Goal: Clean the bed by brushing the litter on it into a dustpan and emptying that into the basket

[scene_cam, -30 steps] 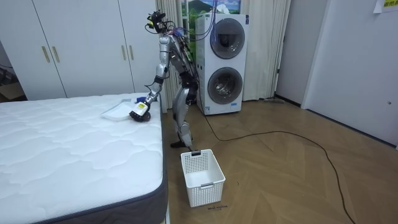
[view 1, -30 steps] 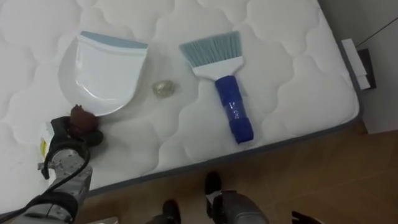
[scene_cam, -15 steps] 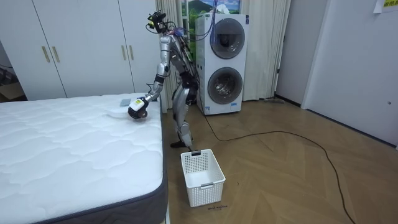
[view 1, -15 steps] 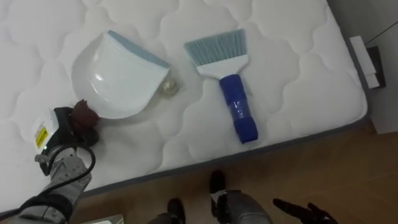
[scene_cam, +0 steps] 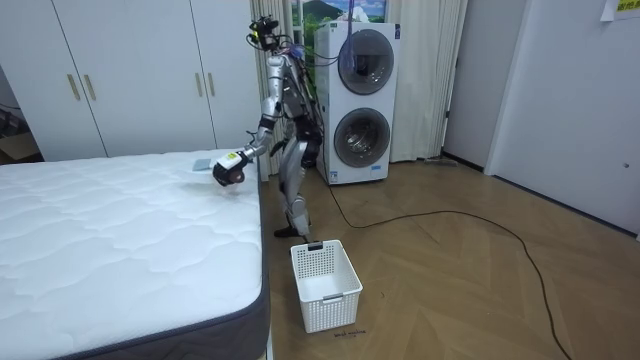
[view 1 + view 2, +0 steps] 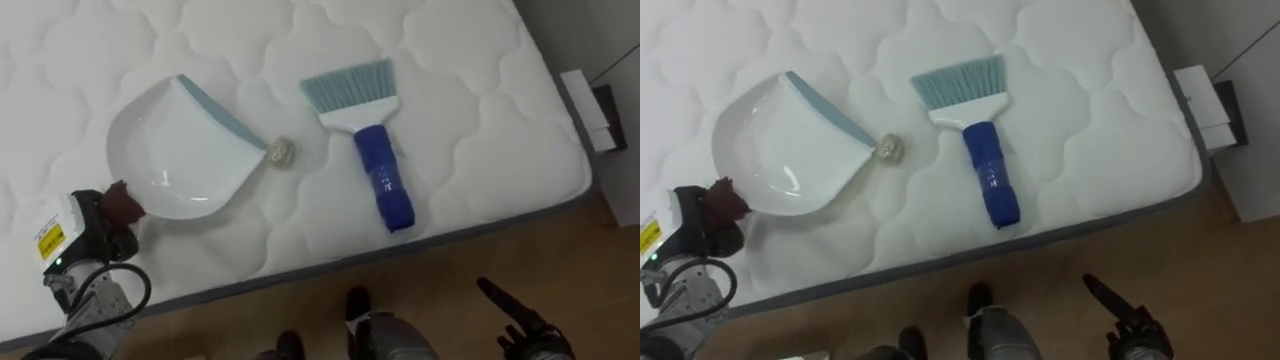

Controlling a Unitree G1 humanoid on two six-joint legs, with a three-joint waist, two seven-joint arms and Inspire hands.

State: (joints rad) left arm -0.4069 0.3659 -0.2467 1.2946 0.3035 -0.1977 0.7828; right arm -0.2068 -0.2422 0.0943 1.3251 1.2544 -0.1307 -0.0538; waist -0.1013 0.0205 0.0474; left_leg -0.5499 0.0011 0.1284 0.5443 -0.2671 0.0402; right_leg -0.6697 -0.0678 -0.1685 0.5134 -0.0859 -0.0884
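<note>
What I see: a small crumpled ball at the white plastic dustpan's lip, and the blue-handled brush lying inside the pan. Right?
Not quite: the left eye view shows the blue-handled brush lying on the white quilted mattress, apart from the white plastic dustpan. The small crumpled ball is at its lip.

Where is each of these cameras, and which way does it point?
Left eye view: robot's head, looking down at bed, dustpan and brush; left hand and right hand show.
Right eye view: beside it, same scene, same hands.
Room view: across the room, facing the whole standing robot.
All share the bed and left hand.
</note>
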